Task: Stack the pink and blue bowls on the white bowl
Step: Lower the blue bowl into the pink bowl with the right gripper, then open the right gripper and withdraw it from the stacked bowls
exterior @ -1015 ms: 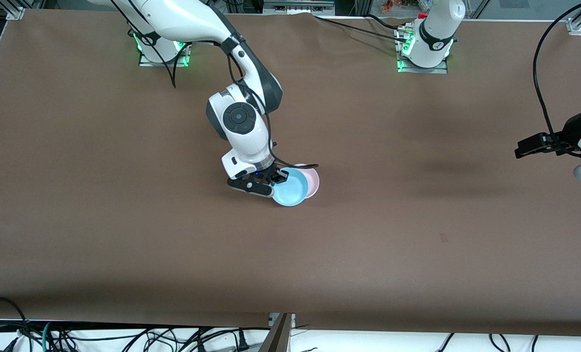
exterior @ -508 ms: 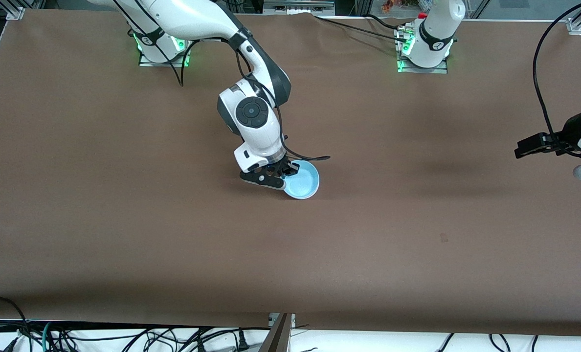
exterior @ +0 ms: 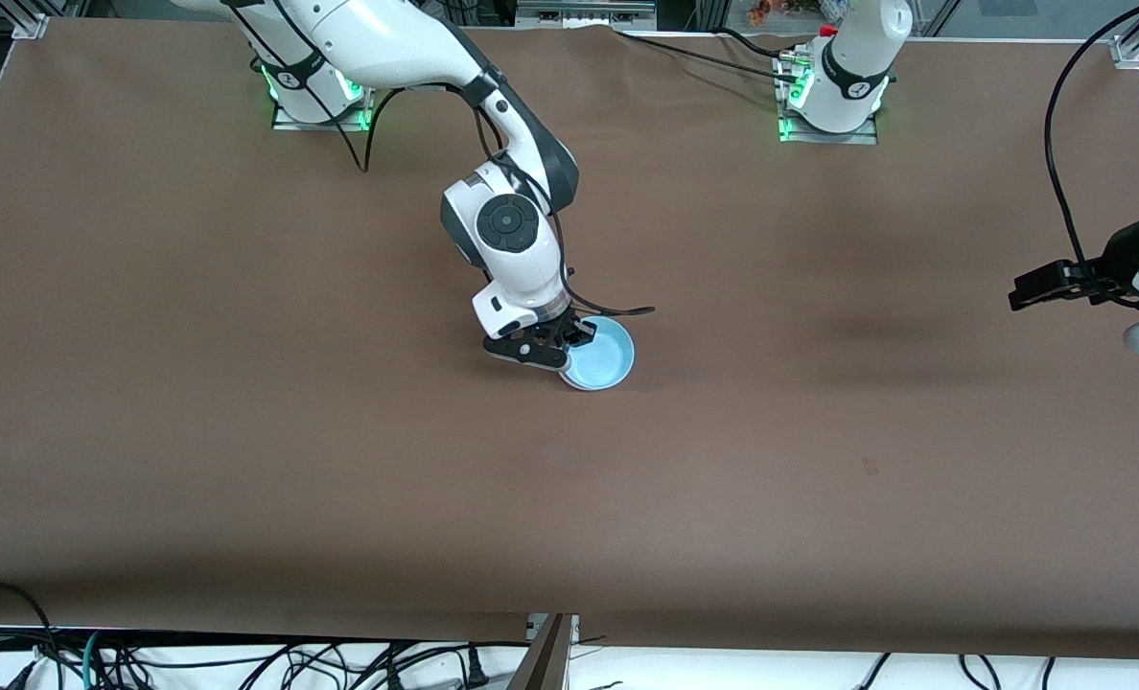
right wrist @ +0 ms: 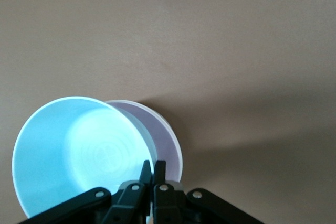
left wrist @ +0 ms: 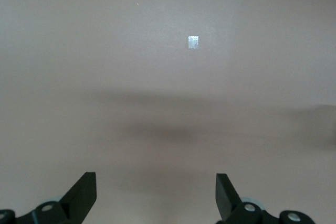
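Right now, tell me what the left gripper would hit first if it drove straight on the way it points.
Only the brown table, it seems: the open left gripper faces bare cover with one small pale mark. No bowl lies in its line, though depth is uncertain.

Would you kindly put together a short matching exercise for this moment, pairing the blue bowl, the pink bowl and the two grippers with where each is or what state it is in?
Column one:
1. blue bowl
2. pink bowl
3. left gripper
4. right gripper

Column two:
A. open, waiting over bare table at the left arm's end
B. shut on a bowl's rim
C. held over the stack, tilted
D. beneath another bowl, only its edge showing

Pairs: 1-C, 2-D, 3-A, 4-B
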